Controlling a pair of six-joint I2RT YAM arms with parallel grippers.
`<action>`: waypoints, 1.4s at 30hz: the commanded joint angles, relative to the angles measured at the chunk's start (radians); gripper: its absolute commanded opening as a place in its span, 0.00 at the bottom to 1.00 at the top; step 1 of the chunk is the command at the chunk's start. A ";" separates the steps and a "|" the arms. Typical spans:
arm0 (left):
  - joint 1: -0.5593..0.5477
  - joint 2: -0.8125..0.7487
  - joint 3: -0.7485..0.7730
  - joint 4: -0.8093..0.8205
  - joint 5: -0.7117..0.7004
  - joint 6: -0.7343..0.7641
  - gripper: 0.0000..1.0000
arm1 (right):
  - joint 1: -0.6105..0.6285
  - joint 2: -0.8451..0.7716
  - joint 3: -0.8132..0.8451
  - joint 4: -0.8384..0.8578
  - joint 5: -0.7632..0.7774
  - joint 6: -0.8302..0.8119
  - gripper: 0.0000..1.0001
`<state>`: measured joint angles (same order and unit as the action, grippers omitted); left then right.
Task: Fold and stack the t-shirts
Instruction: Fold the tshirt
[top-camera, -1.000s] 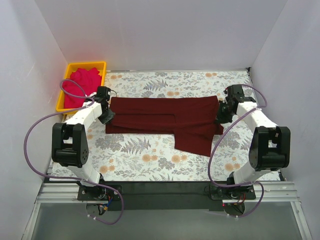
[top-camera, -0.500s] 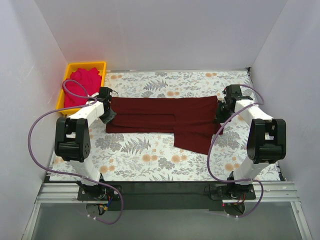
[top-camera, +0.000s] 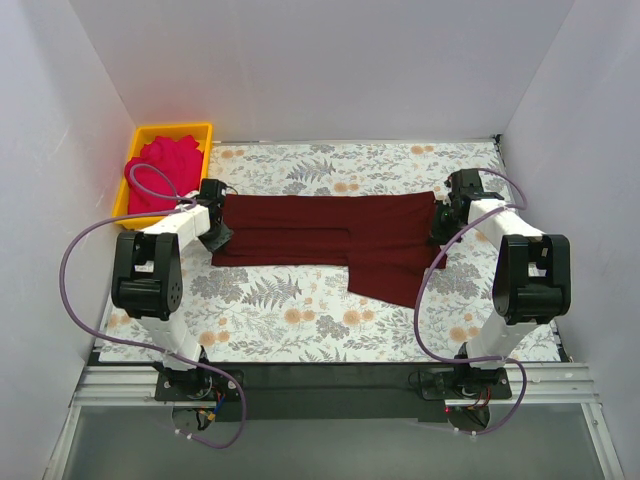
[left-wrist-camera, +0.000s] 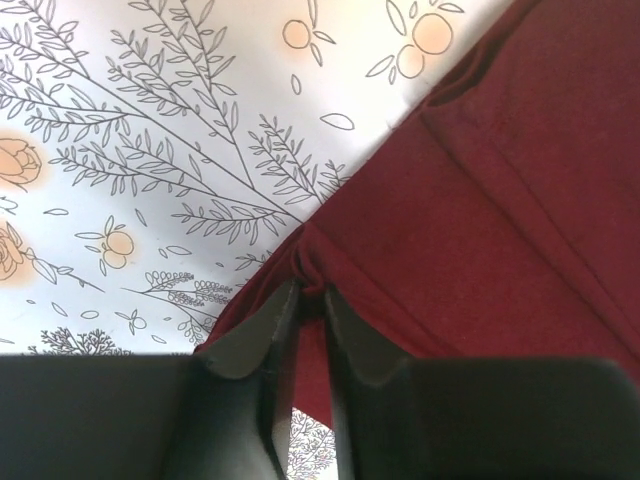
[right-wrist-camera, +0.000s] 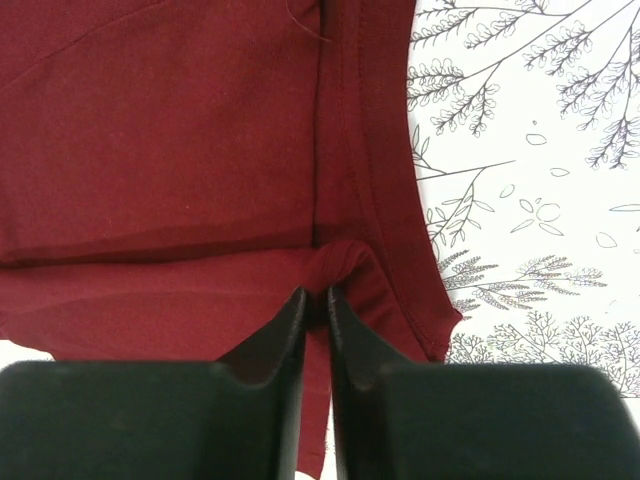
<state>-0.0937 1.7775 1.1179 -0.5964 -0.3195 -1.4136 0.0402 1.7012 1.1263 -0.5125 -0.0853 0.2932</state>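
The dark maroon t-shirt (top-camera: 335, 238) lies stretched across the floral table, folded lengthwise, with a flap hanging toward the front right. My left gripper (top-camera: 216, 232) is shut on the shirt's left edge; in the left wrist view the fingers pinch a bunched fold (left-wrist-camera: 310, 285) of maroon cloth. My right gripper (top-camera: 443, 222) is shut on the shirt's right edge; the right wrist view shows a small pinched loop (right-wrist-camera: 318, 290) between the tips. The pinkish-red t-shirt (top-camera: 163, 170) lies crumpled in the yellow bin.
The yellow plastic bin (top-camera: 206, 133) stands at the back left corner, just behind my left gripper. White walls enclose the table on the left, back and right. The floral tablecloth (top-camera: 290, 310) shows in front of the shirt.
Both grippers have come down slightly while holding the shirt's ends. The shirt's near edge has shifted a little backward.
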 joint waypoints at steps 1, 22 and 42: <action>0.008 -0.035 -0.012 0.001 -0.066 -0.018 0.16 | -0.006 -0.037 0.015 0.032 0.013 -0.019 0.21; -0.116 -0.469 -0.263 0.029 0.077 0.085 0.83 | 0.181 -0.495 -0.408 0.015 0.021 0.069 0.58; -0.205 -0.610 -0.402 0.090 0.020 0.127 0.83 | 0.403 -0.419 -0.556 0.026 0.216 0.193 0.36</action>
<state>-0.3008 1.2003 0.7189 -0.5274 -0.2607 -1.3025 0.4160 1.2366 0.5922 -0.4911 0.1009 0.4503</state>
